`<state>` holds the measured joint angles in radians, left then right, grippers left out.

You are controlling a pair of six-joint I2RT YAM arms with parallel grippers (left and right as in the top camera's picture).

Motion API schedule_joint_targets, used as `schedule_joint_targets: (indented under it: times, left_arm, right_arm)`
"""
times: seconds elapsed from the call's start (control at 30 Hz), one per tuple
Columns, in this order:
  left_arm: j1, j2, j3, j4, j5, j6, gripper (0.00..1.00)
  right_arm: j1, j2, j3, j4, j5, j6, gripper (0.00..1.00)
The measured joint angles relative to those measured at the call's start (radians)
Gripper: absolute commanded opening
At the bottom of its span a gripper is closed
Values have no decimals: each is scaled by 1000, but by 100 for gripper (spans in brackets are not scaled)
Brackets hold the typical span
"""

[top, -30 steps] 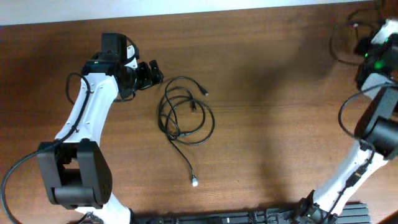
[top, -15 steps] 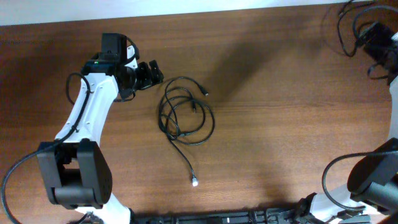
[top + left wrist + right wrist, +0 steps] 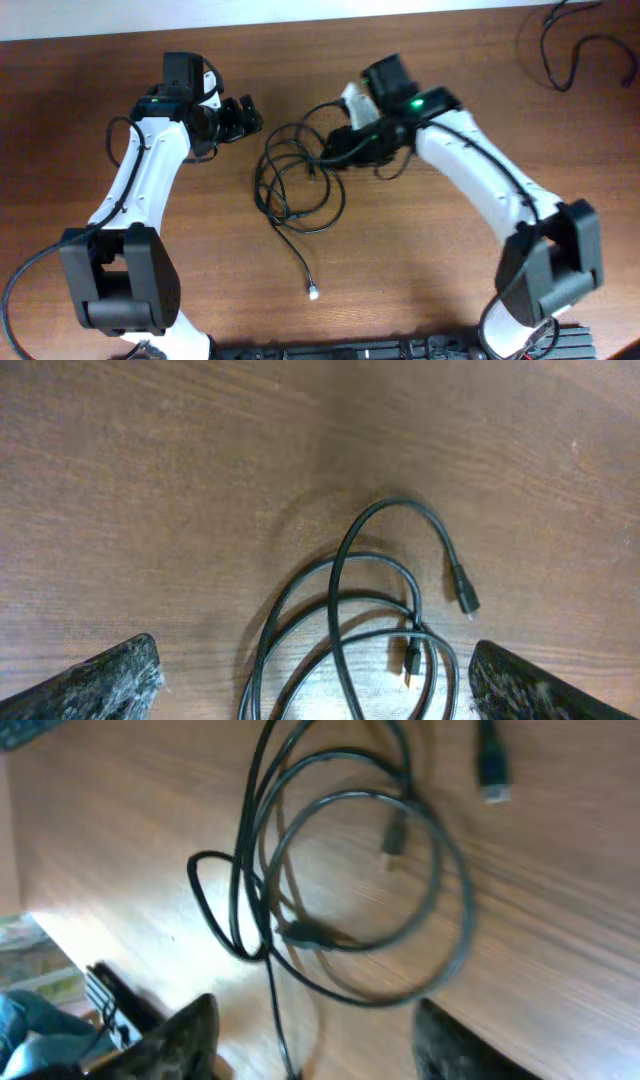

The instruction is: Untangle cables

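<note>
— What is on the left side?
— The left gripper [image 3: 247,115] [image 3: 315,695] hangs over the table [image 3: 430,270] with its fingers spread wide and nothing between them. The cables [image 3: 300,190] [image 3: 335,600] lie just beside it, towards the middle of the table, and it does not touch them.
— And the cables themselves?
— They lie as a loose coil of thin black loops, flat on the wood. Its wrist view shows two small plug ends [image 3: 465,600] at the far side of the coil. One strand trails out of the coil towards the near edge and ends in a whitish tip [image 3: 314,293], well apart from both grippers.
— The right side?
— The right gripper [image 3: 338,148] [image 3: 320,1040] sits over the coil's upper right edge, jaws parted and gripping nothing. In its wrist view the loops [image 3: 350,870] spread out just ahead of the fingers. I cannot tell whether a finger touches a strand.
</note>
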<state>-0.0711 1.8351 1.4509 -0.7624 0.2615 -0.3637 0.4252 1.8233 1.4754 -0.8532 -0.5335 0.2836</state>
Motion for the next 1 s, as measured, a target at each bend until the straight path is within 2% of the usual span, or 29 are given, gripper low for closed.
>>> schedule_joint_targets:
  times: [0.1,0.2,0.27,0.3,0.33,0.4,0.53,0.6,0.63,0.67,0.7,0.77,0.8,0.87,0.9,0.93,1.0]
  left_arm:
    - [29,0,1,-94,0,0,99]
    - [80,0,1,-193,0,-1,99]
    - [111,0,1,-253,0,-36,96]
    - [124,0,1,-264,0,-58,94]
    - [145,0,1,-274,0,-98,92]
    - [155,0,1,-292,1,-165,90]
    - [110,0,1,-314,43,-212,84]
    - [67,1,-4,-313,72,-257,75]
    - [48,1,-15,-312,94,-301,66]
    - [30,2,-39,-312,135,-390,66]
    - [25,2,-62,-311,167,-467,66]
    - [24,5,-143,-308,229,-718,70]
    - [24,6,-168,-291,239,-779,69]
    - [24,7,-244,-205,268,-929,55]
    - [24,8,-282,-98,299,-972,20]
    - [24,11,-306,-26,321,-991,0]
    - [24,11,-335,22,338,-1014,0]
  right_arm:
    - [99,97,-2,130,18,90,57]
    - [169,208,-2,244,21,211,50]
    - [193,227,-3,283,21,272,50]
    - [201,230,-3,298,21,294,45]
    - [211,231,-3,306,21,317,26]
    - [224,231,-3,308,33,341,4]
    - [218,231,-3,304,74,380,4]
    - [214,231,-3,304,79,394,4]
    - [214,231,-3,304,82,398,4]
    - [212,231,-3,304,85,400,4]
    - [212,231,-3,301,85,401,4]
    - [212,231,-3,286,87,401,4]
    - [212,232,-3,284,88,401,4]
    - [212,232,-3,282,89,401,4]
    - [212,232,-3,281,89,401,4]
    - [212,232,-3,281,89,402,4]
    - [212,232,-3,270,89,401,4]
